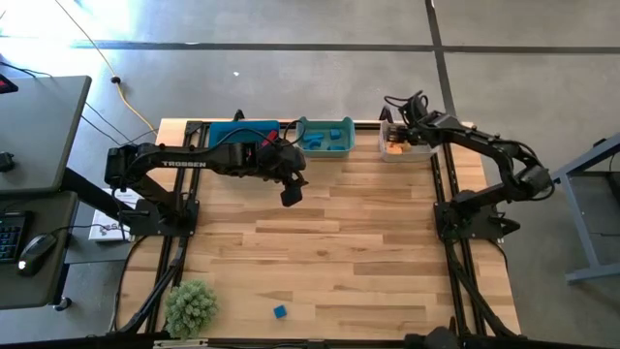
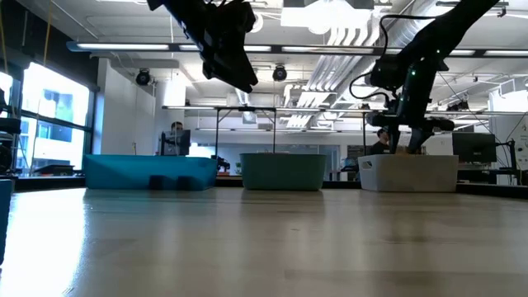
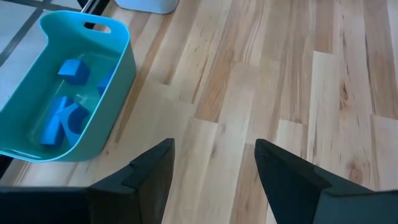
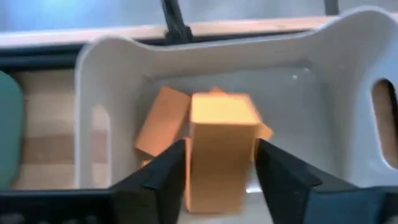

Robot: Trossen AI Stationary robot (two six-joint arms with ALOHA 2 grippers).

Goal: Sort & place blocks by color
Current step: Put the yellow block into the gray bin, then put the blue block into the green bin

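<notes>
A single blue block (image 1: 280, 311) lies flat on the table near its near edge. Several blue blocks (image 3: 62, 118) lie in the teal bin (image 3: 118, 93). Orange blocks (image 4: 160, 121) lie in the white bin (image 4: 124, 56). My left gripper (image 3: 214, 162) is open and empty. It hangs above bare wood just in front of the teal bin (image 1: 302, 126). My right gripper (image 4: 221, 168) hovers over the white bin (image 1: 426, 150) at the far right, opening to let go of an orange block (image 4: 221, 149). A red block shows in the blue bin. My right gripper is letting go of the orange block between its two fingers (image 4: 165, 177), one on each of the block's opposite side faces (image 4: 196, 155). The fingers come from above, pointing down into the white bin. The block is upright and lifted clear of the orange blocks below.
Three bins stand in a row along the far edge: blue (image 1: 228, 131), teal, white. In the low view they are blue (image 2: 148, 172), teal (image 2: 283, 172) and white (image 2: 408, 173). A small green plant (image 1: 191, 305) sits at the near left corner. Bare wood fills the middle.
</notes>
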